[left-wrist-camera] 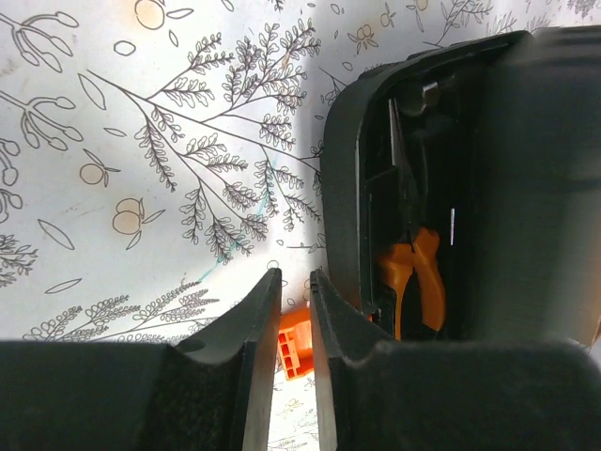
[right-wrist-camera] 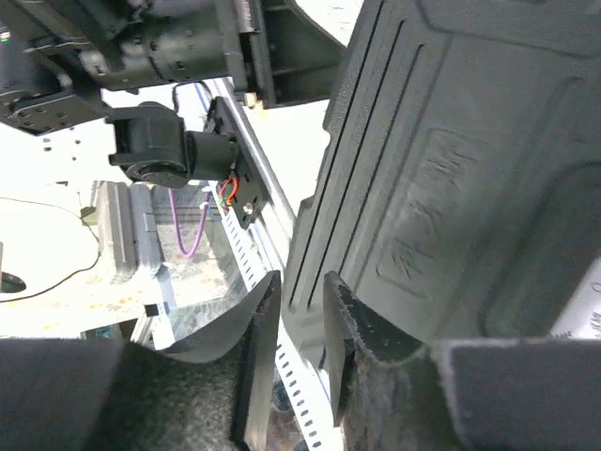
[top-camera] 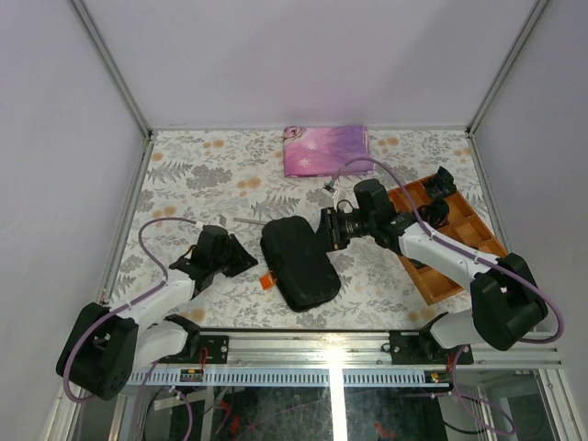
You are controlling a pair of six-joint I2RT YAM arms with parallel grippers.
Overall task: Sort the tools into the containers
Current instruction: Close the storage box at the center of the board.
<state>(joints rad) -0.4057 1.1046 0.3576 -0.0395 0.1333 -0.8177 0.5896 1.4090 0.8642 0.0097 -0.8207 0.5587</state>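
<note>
Top external view: a black tool case lies at mid-desk with its lid nearly down. An orange divided tray stands to its right and a pink cloth lies behind it. Left wrist view: through the case's narrow opening, orange-handled pliers sit in a moulded slot, and an orange latch shows beside the case. Left gripper: jaws a slim gap apart, holding nothing, just beside the case. Right gripper: jaws slightly apart at the lid's rim; whether they pinch it cannot be told.

Embossed lettering on the black case cannot be read.
</note>
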